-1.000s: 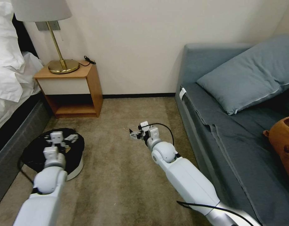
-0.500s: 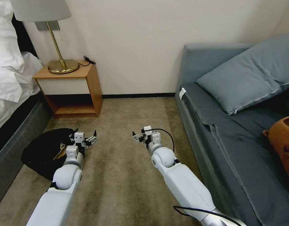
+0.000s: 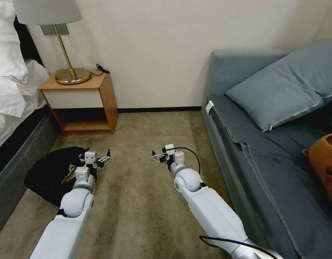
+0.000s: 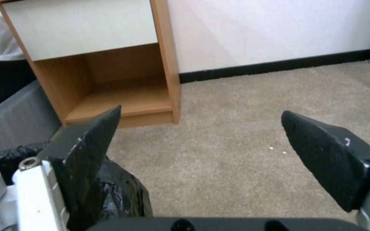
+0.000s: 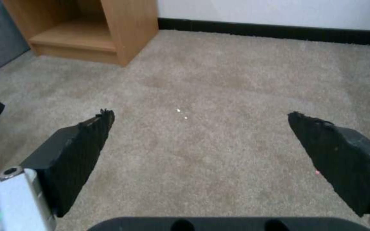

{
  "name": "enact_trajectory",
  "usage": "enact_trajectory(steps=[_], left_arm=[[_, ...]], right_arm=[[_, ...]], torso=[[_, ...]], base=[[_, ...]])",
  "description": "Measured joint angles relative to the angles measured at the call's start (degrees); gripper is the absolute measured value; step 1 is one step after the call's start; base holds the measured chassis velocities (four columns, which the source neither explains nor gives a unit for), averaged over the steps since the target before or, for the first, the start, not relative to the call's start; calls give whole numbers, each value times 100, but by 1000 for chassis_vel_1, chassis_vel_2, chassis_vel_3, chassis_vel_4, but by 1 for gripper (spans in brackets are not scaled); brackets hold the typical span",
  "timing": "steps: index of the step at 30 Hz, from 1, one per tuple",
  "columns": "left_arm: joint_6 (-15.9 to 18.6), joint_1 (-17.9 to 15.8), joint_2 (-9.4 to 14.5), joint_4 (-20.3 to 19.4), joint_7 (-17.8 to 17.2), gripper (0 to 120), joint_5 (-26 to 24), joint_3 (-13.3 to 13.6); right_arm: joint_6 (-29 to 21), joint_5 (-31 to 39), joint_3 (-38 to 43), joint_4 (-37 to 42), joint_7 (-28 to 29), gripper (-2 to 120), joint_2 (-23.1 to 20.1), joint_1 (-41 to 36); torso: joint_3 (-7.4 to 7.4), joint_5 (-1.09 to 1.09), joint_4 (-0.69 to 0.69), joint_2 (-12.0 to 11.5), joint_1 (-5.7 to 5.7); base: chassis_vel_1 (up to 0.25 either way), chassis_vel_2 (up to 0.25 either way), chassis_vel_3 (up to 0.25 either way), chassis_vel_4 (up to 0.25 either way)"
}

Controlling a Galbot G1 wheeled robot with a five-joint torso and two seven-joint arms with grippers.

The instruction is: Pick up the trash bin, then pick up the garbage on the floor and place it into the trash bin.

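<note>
The trash bin (image 3: 52, 172) sits on the carpet (image 3: 144, 201) at the robot's left, close against the dark base of the bed (image 3: 14, 158), in front of the wooden nightstand (image 3: 83, 104). Its wrinkled black liner covers the rim, and a tan scrap shows inside it near the left arm. In the left wrist view a fold of the same glossy black liner (image 4: 120, 192) lies just beside one finger.

The left gripper (image 3: 98, 159) hangs low over the carpet at the bin's right edge, beside the bin rather than above its opening. Its 2 fingers (image 4: 86, 144) are spread wide with nothing between them; bare carpet and the open lower shelf of the nightstand (image 4: 120, 99) show through the gap.

The right gripper (image 3: 156, 157) is held low over the middle of the carpet, well apart from the bin and between it and the blue-grey sofa (image 3: 267, 158). Its fingers (image 5: 78, 154) are likewise spread wide and empty, with plain carpet and 2 tiny pale specks (image 5: 181, 114) ahead of it.

A brass lamp (image 3: 65, 54) stands on the nightstand, a grey-blue pillow (image 3: 288, 86) lies on the sofa, and an orange-brown object (image 3: 326, 165) sits at the sofa's right edge.
</note>
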Motion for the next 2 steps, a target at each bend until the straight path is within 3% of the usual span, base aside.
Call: enact_trajectory(steps=[2], left_arm=[[0,0,0,-1,-1,100,-1,-1]], right_arm=[[0,-1,-1,0,-1,100,0,0]], torso=[[0,0,0,0,0]], base=[[0,0,0,0]])
